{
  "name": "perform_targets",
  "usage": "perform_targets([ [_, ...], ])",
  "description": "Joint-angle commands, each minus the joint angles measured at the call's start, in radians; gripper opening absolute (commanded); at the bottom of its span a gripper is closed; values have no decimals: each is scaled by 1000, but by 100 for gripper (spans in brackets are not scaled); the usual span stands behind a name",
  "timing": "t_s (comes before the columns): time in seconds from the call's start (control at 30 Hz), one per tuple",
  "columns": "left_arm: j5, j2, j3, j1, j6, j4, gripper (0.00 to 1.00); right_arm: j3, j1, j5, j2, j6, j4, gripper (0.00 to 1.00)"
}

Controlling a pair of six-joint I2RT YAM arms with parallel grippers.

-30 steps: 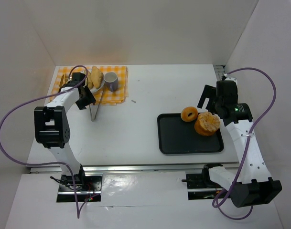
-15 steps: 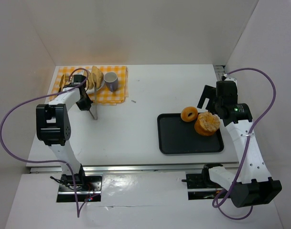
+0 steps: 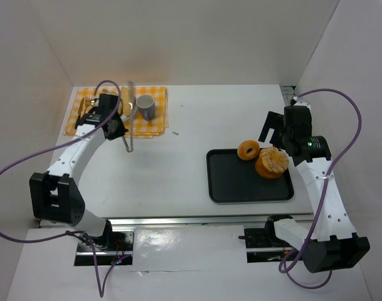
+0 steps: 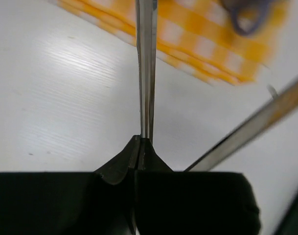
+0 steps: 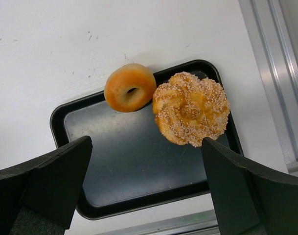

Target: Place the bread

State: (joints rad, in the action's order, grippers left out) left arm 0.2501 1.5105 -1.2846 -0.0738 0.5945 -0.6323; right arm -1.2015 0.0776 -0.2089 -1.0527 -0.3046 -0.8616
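Well, start nearest you with the flat black rectangular tray [image 3: 241,182], your landmark on the white table [image 3: 197,113]. Your right wrist view shows the right gripper [image 5: 145,147] plainly. Its two black fingers are spread wide, holding nothing, and it hangs above the tray's far edge.

On the tray's far side sit two breads. One is a smooth golden ring doughnut [image 5: 129,87] overlapping the tray's far rim. Touching its right side is a round, seed-crusted bun [image 5: 191,108] with a scalloped edge.

Well to the left of the tray and farther back, the left gripper [image 4: 140,149] is clenched on one arm of the long steel tongs [image 4: 146,73]. Your left wrist view alone shows that pinch, with the second arm splaying off to the right.

The overhead view alone takes in the far corner. Beyond and left of the tray lies a yellow-and-white checked cloth [image 3: 154,125] carrying a lilac cup [image 3: 145,106] and pale tan bread pieces [image 3: 123,100]. The tongs show there as a blurred streak across that cloth.
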Motion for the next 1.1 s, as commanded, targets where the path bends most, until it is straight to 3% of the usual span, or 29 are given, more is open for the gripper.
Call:
perform_targets([
  [0.0, -74, -49, 25, -226, -41, 9, 0, 5, -2, -3, 22, 16, 45, 100],
  [0.1, -55, -15, 25, -398, 1, 20, 0, 14, -2, 17, 13, 5, 45, 100],
  [0.3, -65, 201, -41, -530, 22, 36, 1, 23, -2, 6, 42, -4, 24, 100],
  [0.43, -112, 333, -157, -552, -53, -32, 19, 43, -2, -21, 51, -25, -8, 100],
  [0.47, -112, 376, -180, -567, -70, -55, 49, 43, -2, -21, 51, -25, -8, 100],
  [0.5, -112, 390, -202, -567, -105, -93, 63, 43, -2, -46, 51, -34, -20, 100],
  [0.6, -94, 401, -321, -567, -145, -182, 84, 54, -2, -60, 60, -45, -20, 100],
  [0.8, -71, 255, -478, -520, -214, -253, 87, 45, -2, -70, 31, -77, -11, 100],
  [0.93, -55, 99, -470, -393, -260, -172, 91, 60, -2, -32, 22, -77, 15, 100],
  [1.07, -217, 44, -429, -256, -237, -119, 91, 85, -2, 0, 22, -77, 35, 100],
])
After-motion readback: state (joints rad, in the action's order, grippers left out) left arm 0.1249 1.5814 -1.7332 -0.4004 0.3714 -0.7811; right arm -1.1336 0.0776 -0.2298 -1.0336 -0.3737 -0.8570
